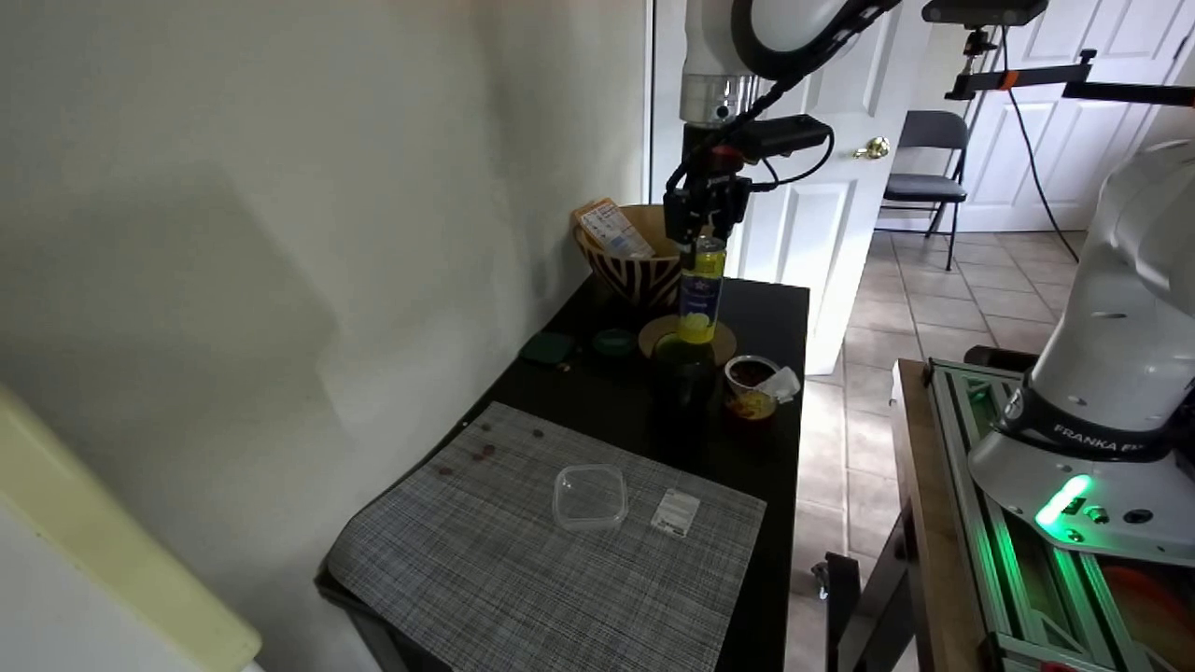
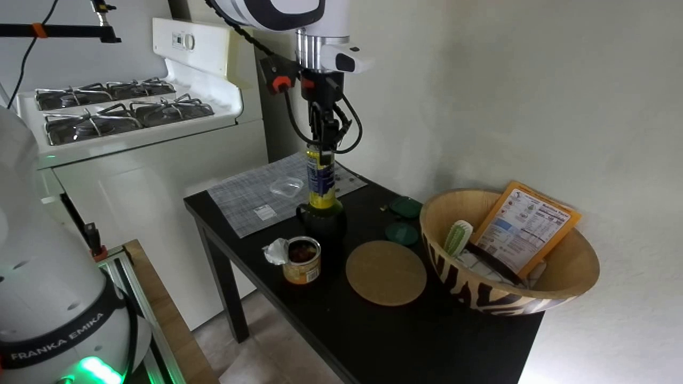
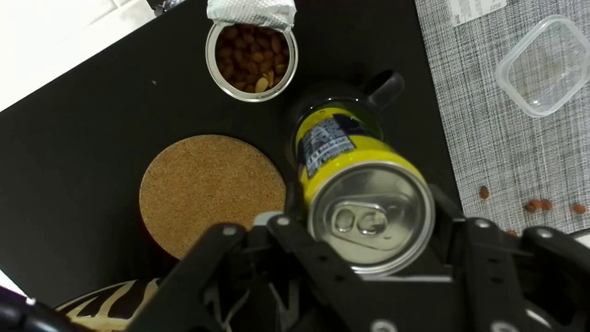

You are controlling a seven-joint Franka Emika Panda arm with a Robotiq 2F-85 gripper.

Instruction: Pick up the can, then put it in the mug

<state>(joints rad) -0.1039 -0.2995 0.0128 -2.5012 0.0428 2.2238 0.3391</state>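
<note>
While the black two-fingered tool [image 3: 368, 203] pinches the upper end of a yellow-and-blue cylindrical metal can [image 2: 321, 181], the can hangs roughly upright over the wide, dark green mug [image 2: 326, 226] — its base at the mouth, though whether inside I cannot tell. Near the mug on the black desk [image 2: 427, 346] — an opened tin of brown nuts [image 2: 302, 271] and a round tan cork mat [image 2: 386, 273].

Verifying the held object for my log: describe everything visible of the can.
The can is a slim yellow cylinder with dark blue printed panels. Its top looks like bare metal, with a pull tab and no visible opening. It is roughly upright, held near that end by the gripper. Its lower end is at the mouth of the dark green mug; I cannot tell whether it touches the mug.
</note>
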